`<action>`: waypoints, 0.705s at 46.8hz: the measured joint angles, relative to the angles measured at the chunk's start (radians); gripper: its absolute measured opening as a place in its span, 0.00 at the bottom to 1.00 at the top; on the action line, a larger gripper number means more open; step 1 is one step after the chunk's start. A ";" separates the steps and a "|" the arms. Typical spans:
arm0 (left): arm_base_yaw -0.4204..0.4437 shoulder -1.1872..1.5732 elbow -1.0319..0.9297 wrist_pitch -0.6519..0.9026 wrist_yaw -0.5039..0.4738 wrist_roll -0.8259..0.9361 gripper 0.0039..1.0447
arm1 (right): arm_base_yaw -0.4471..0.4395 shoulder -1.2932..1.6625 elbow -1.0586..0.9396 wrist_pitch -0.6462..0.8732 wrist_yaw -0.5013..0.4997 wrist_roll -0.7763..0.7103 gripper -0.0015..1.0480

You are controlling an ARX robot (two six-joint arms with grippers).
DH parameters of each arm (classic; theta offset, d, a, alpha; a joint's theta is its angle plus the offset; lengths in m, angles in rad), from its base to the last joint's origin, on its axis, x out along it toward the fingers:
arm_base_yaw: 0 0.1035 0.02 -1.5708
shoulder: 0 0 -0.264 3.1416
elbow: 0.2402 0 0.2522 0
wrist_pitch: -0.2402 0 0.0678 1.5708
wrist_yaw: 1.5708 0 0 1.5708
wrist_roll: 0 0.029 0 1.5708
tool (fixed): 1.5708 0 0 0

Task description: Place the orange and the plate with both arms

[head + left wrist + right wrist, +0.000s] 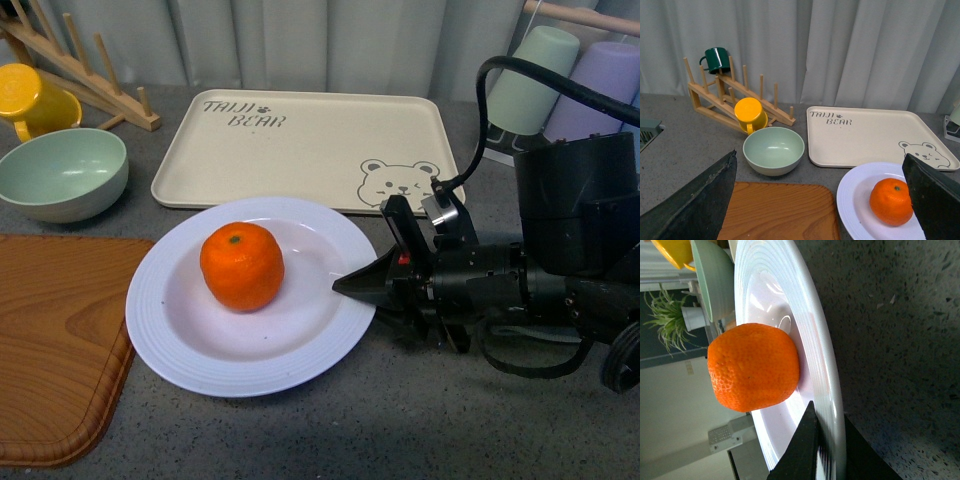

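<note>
— Where's the orange (241, 265)?
— On the plate (200, 375), a little toward 9 o'clock of its centre. The plate is held just above the grey surface (450, 420), with the bear tray (300, 140) at its 12.
— And the right claw (350, 285)?
— Pinched on the plate's rim at 3 o'clock (the wrist view shows the rim between its fingers), so the fruit lies at 9 from it.
— The left claw (819, 157)?
— Fingers wide apart, holding nothing. The right arm is nearer; I'd judge a tilt would roll the fruit.
</note>
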 joint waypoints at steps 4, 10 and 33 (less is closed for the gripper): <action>0.000 0.000 0.000 0.000 0.000 0.000 0.94 | -0.013 -0.006 -0.004 0.056 0.000 0.038 0.03; 0.000 0.000 0.000 0.000 0.000 0.000 0.94 | -0.035 -0.021 0.020 0.090 0.013 0.093 0.03; 0.000 0.000 0.000 0.000 0.000 0.000 0.94 | -0.015 0.152 0.449 -0.077 0.123 0.226 0.03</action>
